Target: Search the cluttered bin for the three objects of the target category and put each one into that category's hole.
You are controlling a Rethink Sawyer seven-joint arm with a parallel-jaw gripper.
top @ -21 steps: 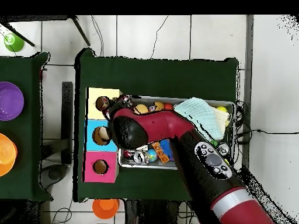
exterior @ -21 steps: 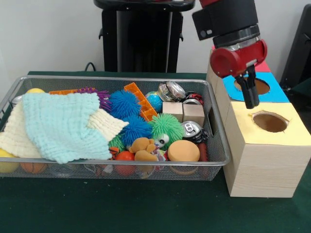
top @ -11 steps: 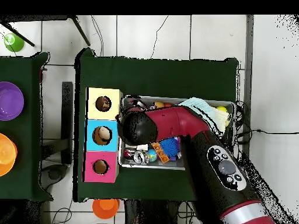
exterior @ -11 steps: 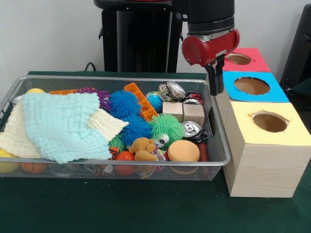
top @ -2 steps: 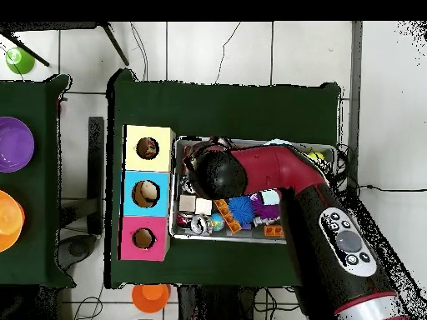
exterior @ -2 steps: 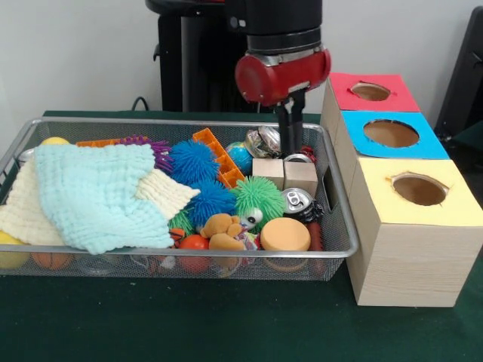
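My gripper (exterior @ -2 steps: 287, 151) hangs shut and empty over the right end of the wire bin (exterior @ -2 steps: 189, 121), its tips well above two wooden blocks (exterior @ -2 steps: 285, 175) and a crushed silver can (exterior @ -2 steps: 266, 140). Another can (exterior @ -2 steps: 298, 200) lies in front of the blocks. Right of the bin stands the wooden box with a red-topped hole (exterior @ -2 steps: 371, 91), a blue-topped hole (exterior @ -2 steps: 391, 133) and a yellow-topped hole (exterior @ -2 steps: 419, 189). In the overhead view the arm's head (top @ -2 steps: 218, 172) covers the gripper; something brown shows inside the yellow hole (top @ -2 steps: 148, 149) and the blue hole (top @ -2 steps: 146, 193).
The bin also holds blue spiky balls (exterior @ -2 steps: 194, 161), a green spiky ball (exterior @ -2 steps: 256, 197), a small teddy bear (exterior @ -2 steps: 223, 230), an orange round toy (exterior @ -2 steps: 284, 234), an orange plastic piece (exterior @ -2 steps: 220, 156) and a mint cloth (exterior @ -2 steps: 94, 192) over a cream one, hiding the left half.
The gripper has swung from above the yellow and blue holes leftward over the bin's right end, staying shut and empty. Nothing in the bin has moved.
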